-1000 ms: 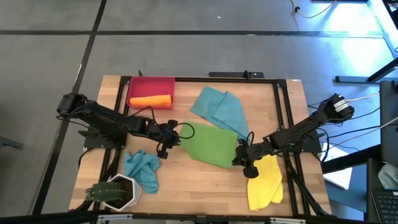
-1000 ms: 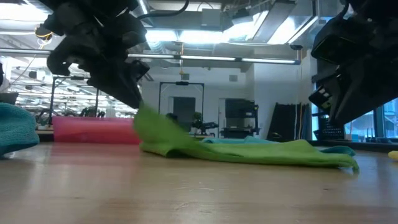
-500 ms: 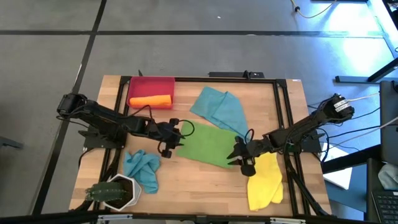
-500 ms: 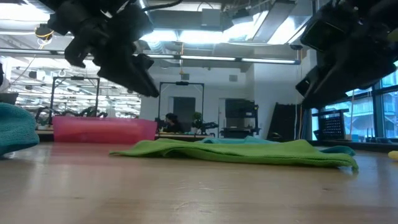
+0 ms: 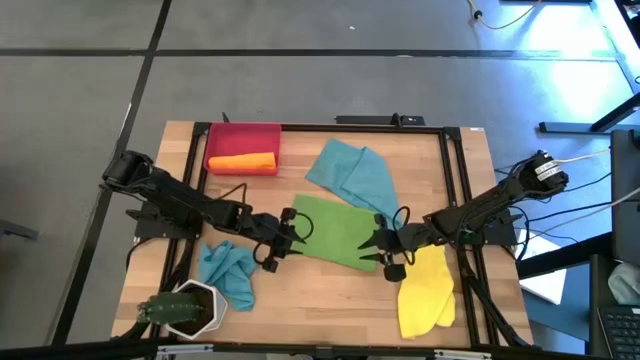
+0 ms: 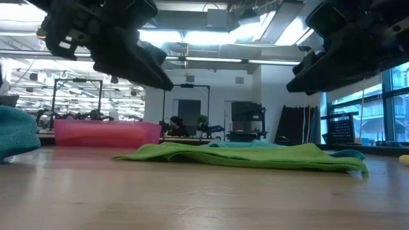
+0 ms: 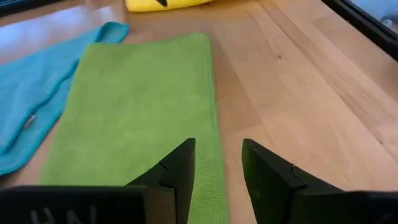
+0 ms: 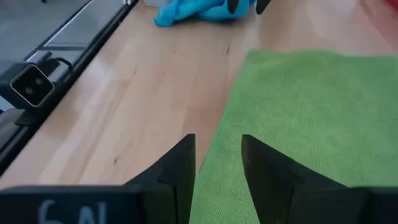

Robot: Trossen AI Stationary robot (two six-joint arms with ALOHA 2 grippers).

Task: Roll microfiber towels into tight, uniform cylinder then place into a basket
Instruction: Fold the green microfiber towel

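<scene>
The green microfiber towel (image 5: 335, 232) lies flat on the table's middle, seen from the side in the low view (image 6: 243, 155). My left gripper (image 5: 291, 236) hovers open over its left end (image 7: 137, 106), fingers on either side of the near edge. My right gripper (image 5: 375, 248) hovers open over its right end (image 8: 305, 118). Both hang clear above the cloth in the low view. The red basket (image 5: 243, 138) at the far left holds a rolled orange towel (image 5: 242, 161).
A teal towel (image 5: 355, 178) lies spread beyond the green one, with its edge under it. A crumpled teal towel (image 5: 228, 272) and a white pot with a plant (image 5: 185, 310) sit near left. A yellow towel (image 5: 428, 290) lies near right. Bare wood shows in front of the green towel.
My left gripper has let go of the green towel's left end, which was lifted and has dropped flat onto the table. That gripper has then moved toward the table's right and near edge and tipped toward level. My right gripper has also tipped up toward level.
</scene>
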